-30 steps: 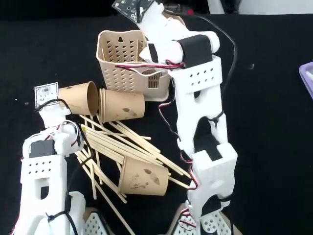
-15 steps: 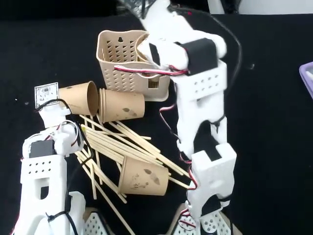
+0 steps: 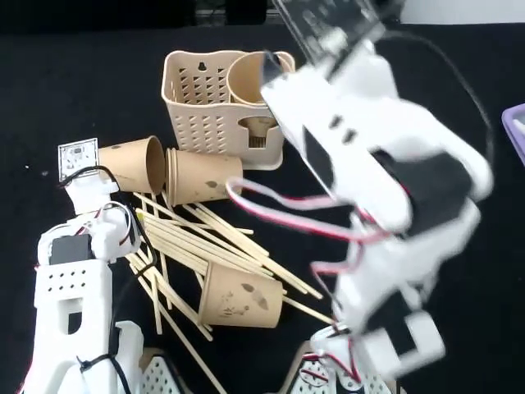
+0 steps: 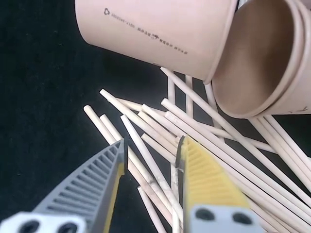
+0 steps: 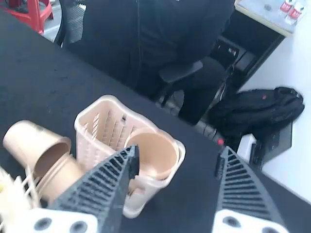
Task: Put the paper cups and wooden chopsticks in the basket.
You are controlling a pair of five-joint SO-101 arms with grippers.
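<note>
1 cup is sitting inside the basket; 4 cups and the chopsticks are lying on the surface. The left tool is hanging open, empty, over the chopsticks; the right tool is gaping wide, empty, above the basket.

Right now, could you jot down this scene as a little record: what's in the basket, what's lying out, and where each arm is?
basket: upright, one cup inside
cup in basket: upright, mouth up
loose cups: four on their sides; one beside a nested pair near the basket, one lying on the chopsticks
chopsticks: scattered pile between the loose cups
left end effector: open, just above the chopsticks
right end effector: open, raised over the basket, holding nothing
</note>
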